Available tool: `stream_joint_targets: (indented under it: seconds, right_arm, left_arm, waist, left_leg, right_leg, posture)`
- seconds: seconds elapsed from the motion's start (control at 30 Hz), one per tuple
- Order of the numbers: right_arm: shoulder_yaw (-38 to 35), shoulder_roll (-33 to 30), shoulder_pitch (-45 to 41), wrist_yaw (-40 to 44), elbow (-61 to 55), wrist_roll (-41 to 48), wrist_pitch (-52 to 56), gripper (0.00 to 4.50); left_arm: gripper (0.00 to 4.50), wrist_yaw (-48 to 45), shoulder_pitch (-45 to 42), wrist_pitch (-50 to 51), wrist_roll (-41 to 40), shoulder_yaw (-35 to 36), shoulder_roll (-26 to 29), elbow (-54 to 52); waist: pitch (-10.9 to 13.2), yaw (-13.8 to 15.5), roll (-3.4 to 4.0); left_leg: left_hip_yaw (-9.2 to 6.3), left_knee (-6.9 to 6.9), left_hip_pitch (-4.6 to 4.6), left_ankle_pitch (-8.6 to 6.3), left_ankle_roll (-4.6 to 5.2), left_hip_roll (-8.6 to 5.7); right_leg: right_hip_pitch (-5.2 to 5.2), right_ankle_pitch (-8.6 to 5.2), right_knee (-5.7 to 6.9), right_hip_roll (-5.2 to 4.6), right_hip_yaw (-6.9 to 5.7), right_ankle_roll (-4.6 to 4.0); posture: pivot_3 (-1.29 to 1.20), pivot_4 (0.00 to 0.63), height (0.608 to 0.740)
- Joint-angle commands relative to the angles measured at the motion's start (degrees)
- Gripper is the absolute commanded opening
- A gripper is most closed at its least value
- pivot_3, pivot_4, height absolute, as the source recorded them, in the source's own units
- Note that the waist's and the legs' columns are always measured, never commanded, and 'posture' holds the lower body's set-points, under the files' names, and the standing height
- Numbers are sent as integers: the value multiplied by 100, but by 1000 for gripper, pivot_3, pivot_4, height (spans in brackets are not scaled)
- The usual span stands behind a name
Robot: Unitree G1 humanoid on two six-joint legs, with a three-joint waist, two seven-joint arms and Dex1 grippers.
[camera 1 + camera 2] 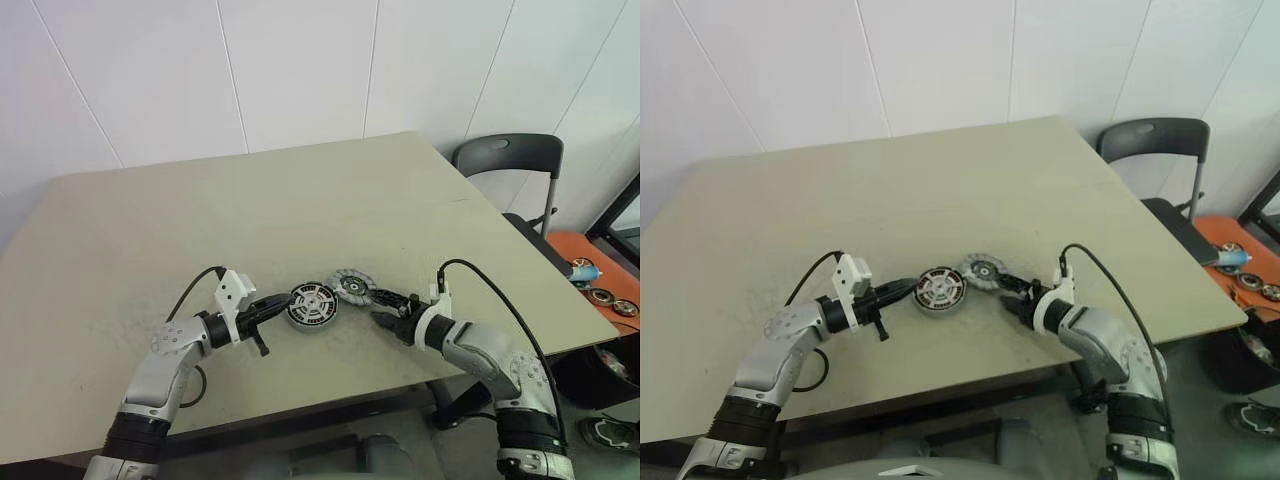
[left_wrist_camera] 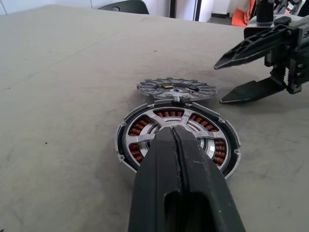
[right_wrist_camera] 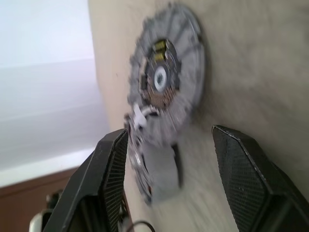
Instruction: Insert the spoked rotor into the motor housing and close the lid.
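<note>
The housing (image 1: 312, 305) lies flat on the table (image 1: 300, 190), near its front edge, and serves as the landmark here. Its copper windings show in a ring, and the pale spokes of the rotor (image 2: 179, 126) lie across them inside the dark rim, so the rotor sits in the housing. The lid (image 1: 352, 287) lies flat on the table just beside the housing, on its right and slightly farther back; in the left wrist view their rims look to touch or nearly so, and which it is cannot be told. The lid is off the housing.

The left gripper (image 1: 281, 304) reaches in from the housing's left. Its two black fingers (image 2: 181, 164) are pressed together with no gap, clenched on nothing, and their tips rest at the housing's near rim, over the rotor's edge; whether they actually press on it cannot be told.

The right gripper (image 1: 385, 308) comes in from the housing's right, beyond the lid. Its jaws stand apart and hold nothing. In the left wrist view one finger (image 2: 251, 43) is raised and the other is low beside the lid's rim, apart from it. In the right wrist view the lid (image 3: 166, 82) lies ahead of the spread fingers (image 3: 244, 169), not between them.

A dark chair (image 1: 508, 160) stands past the table's right edge, well away from the housing.
</note>
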Motion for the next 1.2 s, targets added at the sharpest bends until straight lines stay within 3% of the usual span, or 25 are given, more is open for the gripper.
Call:
stream_joint_targets:
  seconds: [0.03, 0.23, 0.27, 0.33, 0.57, 0.7, 0.87, 1.2]
  right_arm:
    - [79, 155, -233, 192, 50, -195, -141, 2875]
    - [27, 283, -579, 578, 505, -767, -290, 2875]
    - [11, 311, -642, 635, 566, -853, -308, 2699]
    - [-20, 355, -712, 737, 628, -970, -292, 2296]
    - [-70, 329, -808, 1206, 572, -1476, -206, 31]
    - [5, 207, -867, 1549, 456, -1960, -90, 31]
    - [504, -210, -923, 2438, 46, -3203, 2, 31]
    - [2128, -1011, -938, 4285, -1390, -6083, -738, 31]
  left_arm:
    - [0, -32, -94, -79, -51, 44, 42, -210]
    - [0, -13, -121, -52, -63, 105, 91, -243]
    - [0, -15, -140, -54, -69, 127, 108, -228]
    - [0, -13, -165, -58, -77, 155, 134, -211]
    - [0, 2, -179, -53, -100, 191, 185, -210]
    - [0, -1, -185, -35, -112, 205, 204, -207]
    - [0, -6, -172, -41, -130, 216, 222, -200]
    - [0, -3, -188, -28, -141, 239, 227, -155]
  waist:
    - [0, 7, 0]
    - [0, 7, 1]
    - [0, 2, 1]
    - [0, 7, 1]
    - [-2, -3, 0]
    - [-2, 0, 1]
    - [-1, 12, 2]
    - [-1, 13, 1]
  left_leg:
    - [0, 0, 0, 0, 0, 0]
    - [0, 0, 4, -1, 3, 3]
    - [2, 0, 5, -1, 3, 3]
    - [3, 0, 4, -2, 3, 3]
    - [6, 1, 5, -2, 3, 7]
    - [7, 3, 5, -2, 3, 7]
    - [7, 4, 8, -2, 3, 6]
    - [7, 2, 5, -3, 4, 6]
  right_leg:
    - [0, 0, 0, 1, 0, 0]
    - [-6, 1, -4, 2, 1, -2]
    - [-6, 1, -4, 2, 3, -2]
    - [-6, 2, -2, 3, 4, -3]
    - [-6, 3, -3, 5, 6, -3]
    - [-3, 3, 0, 7, 6, -4]
    - [-4, 3, -3, 7, 5, -5]
    - [-13, 3, -5, 6, 5, -4]
  posture:
    - [0, 0, 740]
    - [0, 0, 740]
    - [0, 0, 740]
    - [0, 0, 740]
    - [0, 0, 740]
    - [0, 0, 740]
    - [0, 0, 740]
    - [0, 0, 740]
